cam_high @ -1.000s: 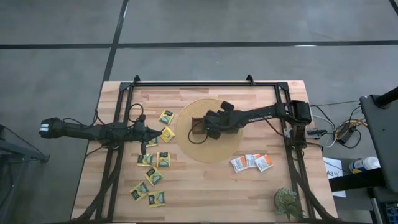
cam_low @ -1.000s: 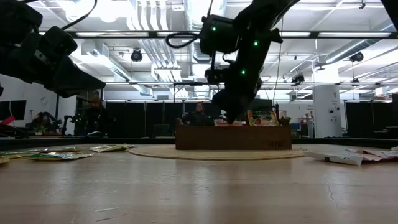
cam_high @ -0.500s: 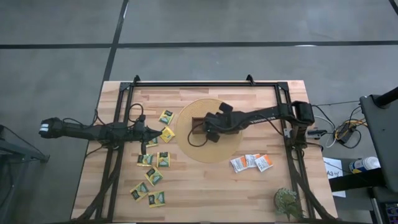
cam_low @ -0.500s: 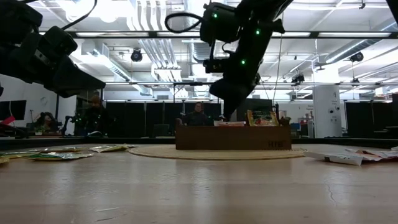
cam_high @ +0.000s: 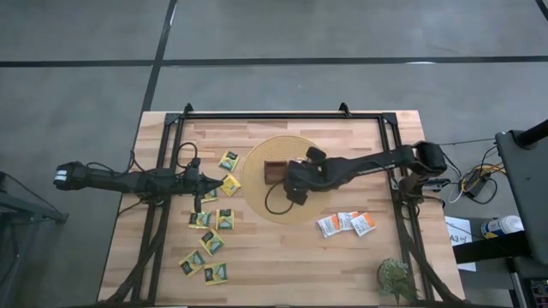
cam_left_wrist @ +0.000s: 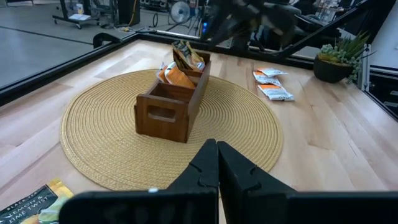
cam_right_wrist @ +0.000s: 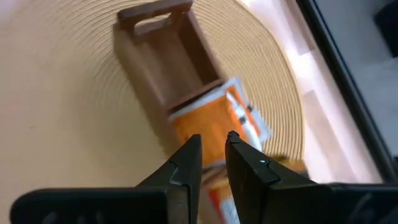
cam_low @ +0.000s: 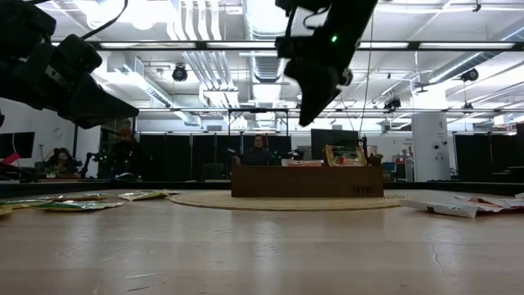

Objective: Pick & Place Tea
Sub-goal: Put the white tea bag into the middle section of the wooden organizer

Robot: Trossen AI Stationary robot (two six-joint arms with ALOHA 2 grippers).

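Tea packets lie in 2 groups on the wooden table [cam_high: 257,257]: yellow-green packets [cam_high: 211,241] toward its left edge, some near the front-left corner, and white-and-orange packets [cam_high: 347,223] toward its right edge. More orange packets [cam_right_wrist: 219,118] stand in the middle compartment of the wooden tray [cam_left_wrist: 171,107], which sits on the round woven mat [cam_high: 257,201] at the table's centre; the tray's end compartment with the handle slot holds nothing. The right gripper [cam_right_wrist: 211,158] hangs above the tray and mat, its fingers parted by a narrow gap and grasping nothing. The left gripper [cam_left_wrist: 217,163] is clenched and empty, raised above the table beside the mat's left edge.
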